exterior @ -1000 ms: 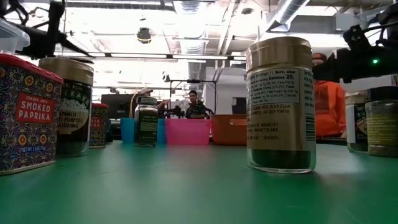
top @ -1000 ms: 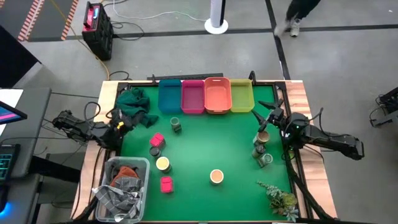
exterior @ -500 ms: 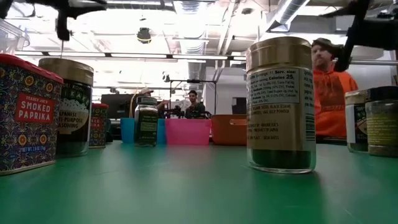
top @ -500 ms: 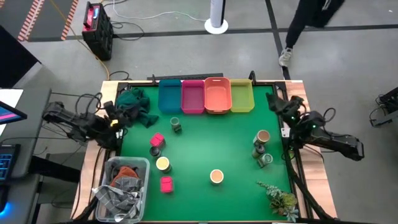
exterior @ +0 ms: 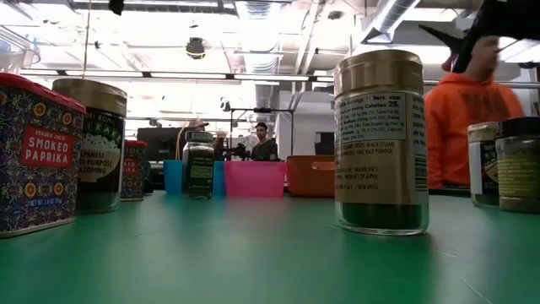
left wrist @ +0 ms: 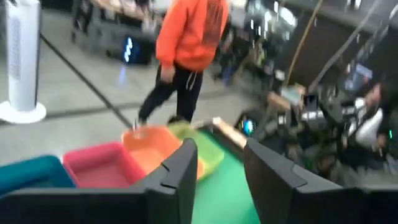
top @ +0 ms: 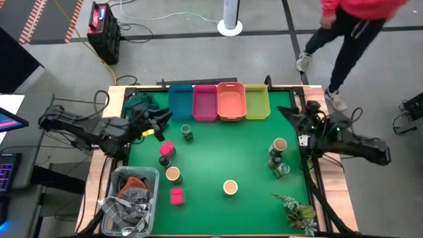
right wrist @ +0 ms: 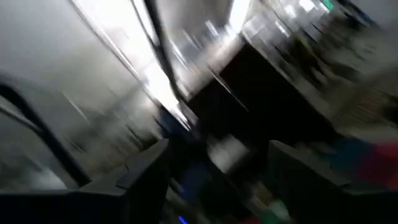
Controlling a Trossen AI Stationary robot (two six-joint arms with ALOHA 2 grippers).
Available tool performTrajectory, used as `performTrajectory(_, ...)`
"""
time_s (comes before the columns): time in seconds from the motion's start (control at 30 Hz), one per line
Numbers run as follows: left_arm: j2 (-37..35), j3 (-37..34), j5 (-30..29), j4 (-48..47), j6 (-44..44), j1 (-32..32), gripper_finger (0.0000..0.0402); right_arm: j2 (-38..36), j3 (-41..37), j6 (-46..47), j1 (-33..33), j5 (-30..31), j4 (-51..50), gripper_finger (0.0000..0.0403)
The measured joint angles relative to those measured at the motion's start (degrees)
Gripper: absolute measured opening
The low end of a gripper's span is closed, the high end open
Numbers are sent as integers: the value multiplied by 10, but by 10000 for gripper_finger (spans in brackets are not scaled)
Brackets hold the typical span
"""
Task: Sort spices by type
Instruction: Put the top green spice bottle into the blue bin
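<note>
Spices sit in two loose groups on the green mat [top: 225, 155], none in the bins.

Left group:
- pink box [top: 166, 149], with a dark-lidded jar [top: 164, 161] just beside it
- tan-lidded jar [top: 173, 174]
- second pink box [top: 176, 195] nearer the front
- glass jar [top: 187, 133] standing alone, near the blue bin [top: 180, 102]

A tan-lidded round jar [top: 230, 188] stands by itself at front centre.

Right group: one tan-lidded jar [top: 279, 145] and two glass jars [top: 274, 159], close together.

All look upright. In the low view the Smoked Paprika tin [exterior: 38, 152] is at the near left and a tall jar [exterior: 380, 139] stands in the middle.

The pink bin [top: 205, 102], orange bin [top: 230, 100] and yellow bin [top: 256, 102] line the back edge next to the blue one.

Your left gripper [top: 160, 124] is over the back-left part of the mat, beside the green cloth [top: 139, 106] and near the lone glass jar. Its fingers [left wrist: 180, 171] stand apart with nothing between them.

Your right gripper [top: 291, 116] is at the right edge, behind the right group. The wrist view is blurred, but its fingers [right wrist: 146, 165] show a clear gap and grasp nothing.

Other stuff:
- clear tub of rags [top: 153, 173] at front left
- plant sprig [top: 299, 213] at front right
- person in an orange top [top: 363, 10] walking behind the table
</note>
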Motion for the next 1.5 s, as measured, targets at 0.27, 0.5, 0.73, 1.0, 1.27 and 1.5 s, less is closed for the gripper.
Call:
performTrajectory(0.27, 73, 67, 192, -173, -71, 109, 142, 182, 180, -83, 22, 6, -294, 291)
performTrajectory(0.5, 141, 78, 299, -173, -18, 175, 143, 322, 280, -111, 51, 3, -398, 291)
performTrajectory(0.73, 239, 113, 430, -203, 27, 245, 161, 419, 354, -127, 96, 3, -476, 291)
performTrajectory(1.0, 362, 212, 433, -347, 88, 283, 201, 481, 379, -127, 143, 5, -506, 291)
performTrajectory(1.27, 457, 270, 505, -459, 133, 311, 282, 504, 379, -117, 169, 18, -499, 291)
performTrajectory(1.5, 494, 270, 506, -497, 153, 312, 306, 503, 379, -103, 175, 24, -482, 291)
